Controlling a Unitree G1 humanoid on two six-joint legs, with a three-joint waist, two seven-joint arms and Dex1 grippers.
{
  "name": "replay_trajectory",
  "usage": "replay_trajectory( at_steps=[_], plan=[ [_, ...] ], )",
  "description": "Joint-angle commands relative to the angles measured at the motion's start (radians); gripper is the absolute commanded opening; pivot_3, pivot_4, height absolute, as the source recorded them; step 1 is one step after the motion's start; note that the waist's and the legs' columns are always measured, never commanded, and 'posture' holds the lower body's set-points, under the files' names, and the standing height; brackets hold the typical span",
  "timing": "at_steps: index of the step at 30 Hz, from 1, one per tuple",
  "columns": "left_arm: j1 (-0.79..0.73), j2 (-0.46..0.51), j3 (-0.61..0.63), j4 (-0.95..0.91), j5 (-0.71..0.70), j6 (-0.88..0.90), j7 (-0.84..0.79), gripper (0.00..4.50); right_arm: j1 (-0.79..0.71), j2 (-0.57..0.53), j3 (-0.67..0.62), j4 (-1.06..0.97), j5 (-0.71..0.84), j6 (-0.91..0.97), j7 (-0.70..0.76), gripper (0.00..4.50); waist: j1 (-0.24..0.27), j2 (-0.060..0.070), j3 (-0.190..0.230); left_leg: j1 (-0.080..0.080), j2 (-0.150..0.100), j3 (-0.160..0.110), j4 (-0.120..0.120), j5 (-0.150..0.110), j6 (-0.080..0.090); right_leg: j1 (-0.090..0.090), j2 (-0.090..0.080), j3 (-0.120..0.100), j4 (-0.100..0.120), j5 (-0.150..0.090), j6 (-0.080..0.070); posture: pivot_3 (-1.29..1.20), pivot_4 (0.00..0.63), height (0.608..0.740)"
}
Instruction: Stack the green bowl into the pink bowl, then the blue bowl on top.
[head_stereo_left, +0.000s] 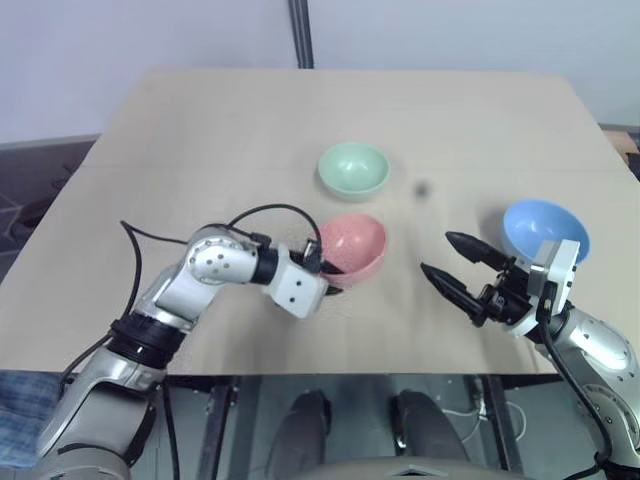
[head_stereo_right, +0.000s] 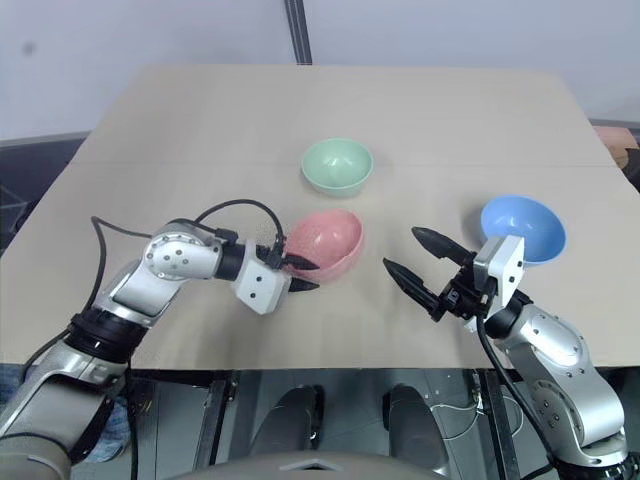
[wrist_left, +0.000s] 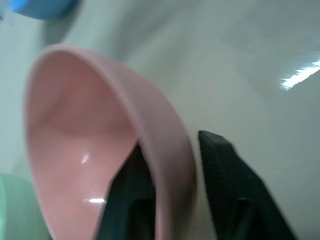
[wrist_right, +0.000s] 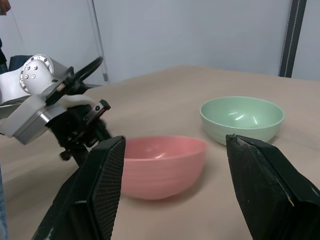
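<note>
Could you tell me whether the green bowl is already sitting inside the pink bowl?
No, the green bowl stands apart on the table, behind the pink bowl.

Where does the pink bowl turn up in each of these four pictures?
Left eye view: the smooth salmon-pink round bowl sits near the middle.
Right eye view: centre, slightly left.
Left wrist view: close up, its rim between the left claw's fingers.
Right wrist view: low centre.
Shared landmark: the pale mint-green round bowl, just behind it.

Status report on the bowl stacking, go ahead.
Left claw straddles pink bowl rim, one finger inside. Right claw open, empty, beside blue bowl. Green bowl unstacked. Nothing blocking.
</note>
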Motion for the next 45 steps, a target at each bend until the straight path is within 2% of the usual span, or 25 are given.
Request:
replay_trajectory(
  at_steps=[1, 4, 5, 6, 10, 14, 16, 22, 28, 32, 36, 40, 45],
  plan=[
    [-0.026, -0.018, 0.024, 0.002, -0.017, -0.049, 0.027, 2.97, 0.001, 0.003, -0.015, -0.022, 0.001, -0.022, 0.001, 3.37, 0.000, 0.000, 0.000, 0.000, 0.000, 0.000, 0.000, 0.000, 0.000, 0.000, 0.000, 0.000, 0.000, 0.000, 0.000, 0.00, 0.150, 0.740],
    [-0.027, -0.036, 0.043, 0.000, -0.035, -0.060, 0.057, 4.41, -0.001, 0.002, -0.014, -0.019, 0.001, -0.022, 0.004, 3.37, 0.000, 0.000, 0.000, 0.000, 0.000, 0.000, 0.000, 0.000, 0.000, 0.000, 0.000, 0.000, 0.000, 0.000, 0.000, 0.00, 0.150, 0.740],
    [-0.026, -0.040, 0.050, -0.004, -0.045, -0.055, 0.063, 4.47, 0.000, 0.002, -0.014, -0.018, 0.000, -0.022, 0.005, 3.37, 0.000, 0.000, 0.000, 0.000, 0.000, 0.000, 0.000, 0.000, 0.000, 0.000, 0.000, 0.000, 0.000, 0.000, 0.000, 0.00, 0.150, 0.740],
    [-0.024, -0.042, 0.056, -0.009, -0.056, -0.053, 0.067, 4.47, 0.001, 0.001, -0.013, -0.017, 0.000, -0.023, 0.007, 3.37, 0.000, 0.000, 0.000, 0.000, 0.000, 0.000, 0.000, 0.000, 0.000, 0.000, 0.000, 0.000, 0.000, 0.000, 0.000, 0.00, 0.150, 0.740],
    [0.049, -0.009, 0.119, -0.119, -0.265, 0.205, 0.015, 4.47, 0.002, -0.001, -0.012, -0.010, -0.002, -0.026, 0.016, 3.37, -0.004, 0.000, 0.000, 0.000, 0.000, 0.000, 0.000, 0.000, 0.000, 0.000, 0.000, 0.000, 0.001, 0.000, 0.000, 0.00, 0.150, 0.740],
    [0.160, 0.045, 0.233, -0.255, -0.522, 0.543, 0.021, 4.47, 0.001, -0.005, -0.020, 0.001, -0.002, -0.029, 0.027, 3.37, -0.006, 0.000, 0.000, 0.000, 0.000, -0.001, 0.000, 0.000, 0.000, 0.000, 0.000, 0.000, 0.001, 0.000, 0.000, 0.00, 0.150, 0.740],
    [0.207, 0.054, 0.303, -0.279, -0.595, 0.650, 0.066, 4.47, -0.001, -0.010, -0.023, 0.011, -0.002, -0.031, 0.038, 3.37, -0.005, 0.000, 0.000, 0.000, 0.001, -0.001, 0.000, 0.000, 0.000, 0.000, 0.000, 0.000, 0.001, 0.000, 0.000, 0.00, 0.150, 0.740],
    [0.344, 0.079, 0.577, -0.306, -0.750, 0.847, 0.183, 4.47, -0.076, -0.042, -0.027, 0.070, -0.025, -0.001, 0.039, 3.37, -0.005, 0.000, 0.000, 0.001, 0.001, -0.001, 0.001, 0.000, 0.000, 0.001, 0.000, -0.001, 0.001, 0.000, 0.000, 0.00, 0.150, 0.740],
    [0.477, 0.146, 0.793, -0.365, -0.889, 0.956, 0.119, 4.47, -0.170, -0.089, -0.012, 0.182, -0.057, -0.002, 0.109, 3.37, -0.004, 0.000, 0.000, 0.001, 0.001, -0.001, 0.000, 0.000, 0.000, 0.001, 0.000, -0.001, 0.000, 0.000, 0.000, 0.00, 0.150, 0.740],
    [0.513, 0.164, 0.866, -0.368, -0.917, 0.987, 0.114, 4.47, -0.347, -0.103, 0.043, 0.348, -0.146, 0.007, 0.114, 3.37, -0.003, 0.000, 0.000, 0.001, 0.000, -0.001, 0.001, 0.000, 0.000, 0.001, -0.001, -0.001, 0.000, 0.000, 0.000, 0.00, 0.150, 0.740],
    [0.541, 0.157, 0.908, -0.362, -0.928, 0.997, 0.110, 4.47, -0.609, -0.064, 0.139, 0.568, -0.296, 0.005, 0.066, 3.37, -0.009, 0.001, 0.001, 0.003, 0.002, 0.002, 0.001, 0.000, 0.000, 0.000, 0.001, 0.002, 0.001, 0.000, 0.000, 0.00, 0.150, 0.740],
    [0.563, 0.146, 0.931, -0.360, -0.915, 0.990, 0.118, 4.47, -0.854, 0.030, 0.236, 0.795, -0.393, -0.063, 0.110, 3.37, -0.011, 0.001, 0.001, 0.002, 0.002, 0.003, -0.002, 0.000, 0.000, -0.002, 0.001, 0.002, 0.001, 0.000, -0.001, 0.00, 0.150, 0.740],
    [0.594, 0.143, 0.973, -0.364, -0.908, 0.989, 0.136, 4.47, -1.076, 0.140, 0.330, 1.064, -0.518, -0.120, 0.122, 3.37, -0.010, 0.001, 0.001, -0.004, 0.002, 0.004, -0.005, 0.000, -0.001, -0.010, 0.000, 0.003, 0.001, 0.000, -0.001, 0.00, 0.150, 0.740]
  ],
)
